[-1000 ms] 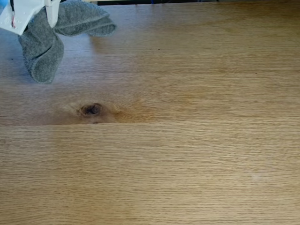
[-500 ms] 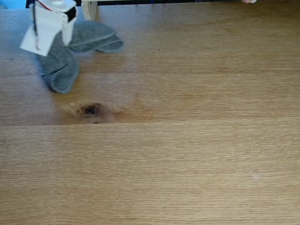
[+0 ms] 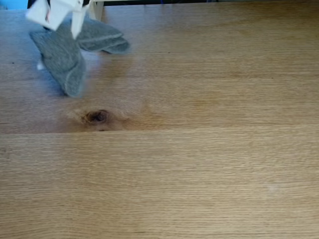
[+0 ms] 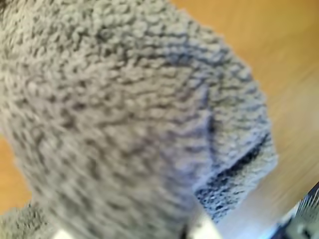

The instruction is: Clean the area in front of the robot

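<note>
One white claw (image 3: 75,22) sits at the far left corner of the fixed view, cut off by the top edge, with a thin red wire on its flat white body. Grey cloth (image 3: 67,57) hangs from it in two lobes: one drops toward the near side and ends just short of the dark knot (image 3: 97,116), the other spreads right along the far edge of the table (image 3: 209,164). Fingers look clamped on the cloth's top, since the cloth bunches there, but blur hides the contact itself. Wrist view: cloth (image 4: 124,114) looped and nubbly, very close to the lens and out of focus, with bare brown wood (image 4: 279,59) showing at the right and a sliver of white finger (image 4: 202,226) at the bottom edge. Fixed view again: pale wooden post (image 3: 96,9) stands just right of the claw at the far edge; faint pale smear (image 3: 271,187) sits on the near right wood, well apart from the cloth. No containers on the table.
</note>
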Controlling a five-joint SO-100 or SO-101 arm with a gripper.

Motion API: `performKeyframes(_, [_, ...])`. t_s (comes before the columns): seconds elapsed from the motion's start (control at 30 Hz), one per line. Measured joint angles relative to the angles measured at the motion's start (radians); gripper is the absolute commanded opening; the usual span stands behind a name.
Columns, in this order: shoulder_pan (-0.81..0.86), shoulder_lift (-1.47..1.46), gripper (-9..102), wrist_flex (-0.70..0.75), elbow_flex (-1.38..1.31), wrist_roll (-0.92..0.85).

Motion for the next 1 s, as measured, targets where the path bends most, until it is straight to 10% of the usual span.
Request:
performKeyframes(0.23, [-0.173,0.227,1,0.115,0.015,0.051])
performKeyframes(0.43, [0.040,0.207,0,0.110,0.021,-0.038])
performKeyframes(0.67, [0.233,0.026,42,0.080,0.021,-0.129])
performKeyframes(1.0, [0.172,-0.129,60,0.110,0.021,-0.087])
